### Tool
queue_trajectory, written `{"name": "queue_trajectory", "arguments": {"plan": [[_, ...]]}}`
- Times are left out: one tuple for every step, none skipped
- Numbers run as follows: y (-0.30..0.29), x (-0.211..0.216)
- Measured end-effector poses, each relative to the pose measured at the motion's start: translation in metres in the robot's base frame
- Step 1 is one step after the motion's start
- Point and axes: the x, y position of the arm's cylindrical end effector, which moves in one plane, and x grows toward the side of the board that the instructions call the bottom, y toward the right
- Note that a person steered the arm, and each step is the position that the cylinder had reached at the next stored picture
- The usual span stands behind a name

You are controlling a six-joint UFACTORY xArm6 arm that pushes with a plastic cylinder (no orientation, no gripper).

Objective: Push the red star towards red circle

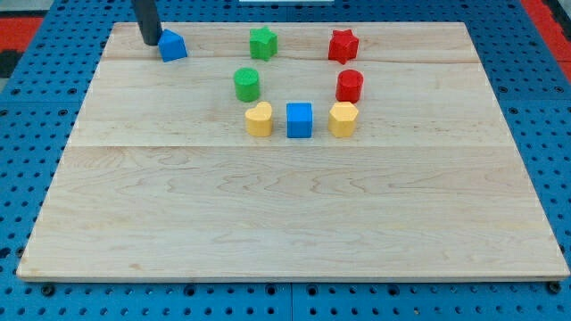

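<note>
The red star point(343, 45) sits near the view's top, right of centre. The red circle point(349, 86) stands just below it, a small gap between them. My tip point(151, 42) is at the view's top left, touching or nearly touching the left side of a blue block point(173, 45) with a peaked top. My tip is far to the left of the red star, with the green star point(262, 42) between them.
A green circle point(247, 85) stands below the green star. A row below holds a yellow heart point(259, 119), a blue cube point(300, 119) and a yellow hexagon point(343, 119). The wooden board point(285, 214) rests on a blue pegboard.
</note>
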Motion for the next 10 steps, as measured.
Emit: {"name": "queue_trajectory", "arguments": {"plan": [[0.018,-0.029],[0.08,-0.027],[0.155,-0.026],[0.211,-0.028],[0.252,-0.018],[0.28,-0.015],[0.28,-0.013],[0.283,0.0],[0.284,0.014],[0.291,0.023]]}}
